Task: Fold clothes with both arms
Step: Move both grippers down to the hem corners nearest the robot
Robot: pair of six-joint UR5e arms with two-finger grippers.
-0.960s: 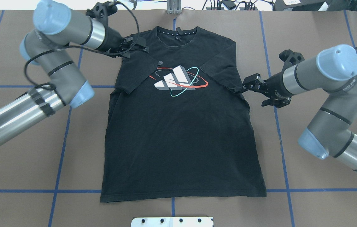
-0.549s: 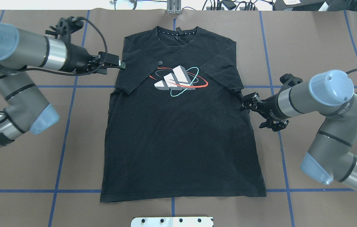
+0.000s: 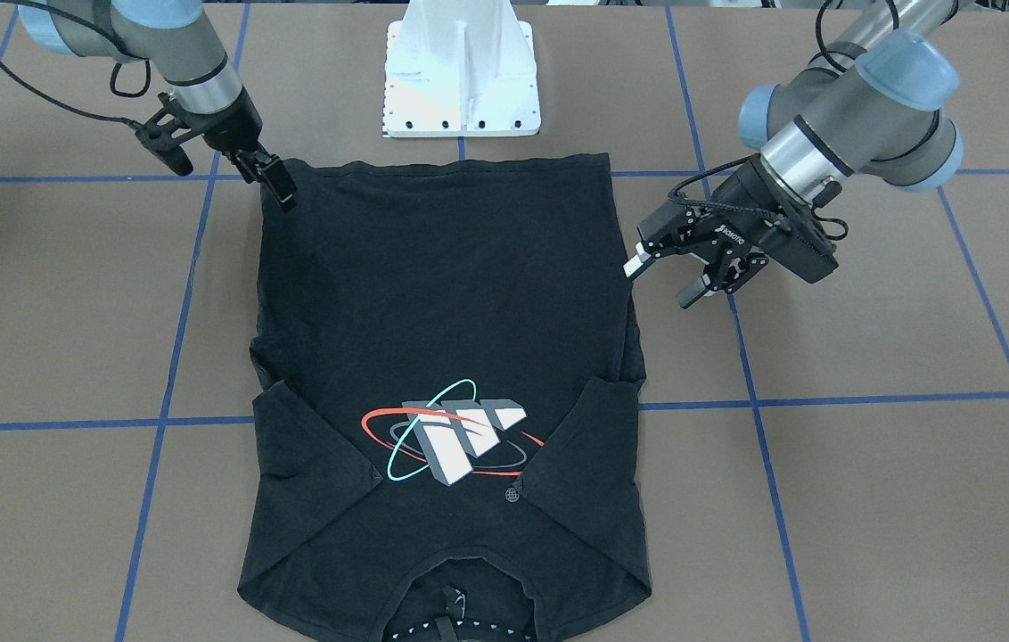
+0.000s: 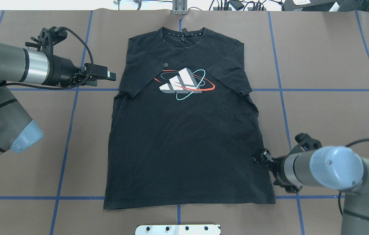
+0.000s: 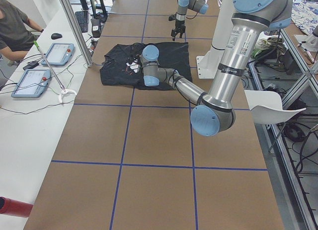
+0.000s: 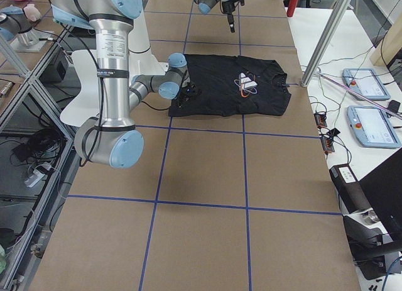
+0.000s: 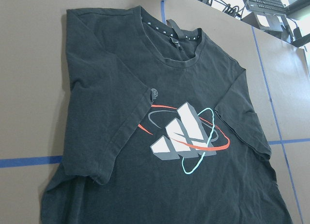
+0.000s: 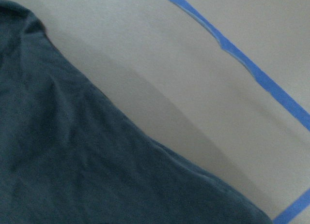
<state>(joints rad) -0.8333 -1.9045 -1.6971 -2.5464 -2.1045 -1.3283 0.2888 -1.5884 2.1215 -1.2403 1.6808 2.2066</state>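
Observation:
The black T-shirt (image 4: 184, 143) lies flat on the table, block logo (image 4: 184, 83) up, collar at the far edge and both sleeves folded in over the chest. It also shows in the front view (image 3: 442, 294) and the left wrist view (image 7: 169, 88). My left gripper (image 4: 108, 75) hovers left of the shirt's left shoulder, apart from it; in the front view (image 3: 663, 278) its jaws stand open and empty. My right gripper (image 4: 267, 163) is open at the shirt's right edge near the hem, also seen in the front view (image 3: 268, 176). The right wrist view shows only that shirt edge (image 8: 72, 161).
The white mounting base (image 3: 460, 71) stands just in front of the hem. Blue tape lines (image 4: 73, 88) grid the brown table. Cables and plugs (image 4: 236, 5) line the far edge. Operator consoles (image 5: 57, 53) and a seated person (image 5: 15, 26) are beside the table.
My left gripper has drawn back leftward off the shirt's left shoulder. My right gripper has moved along the shirt's right edge from the sleeve toward the hem. The shirt has not moved.

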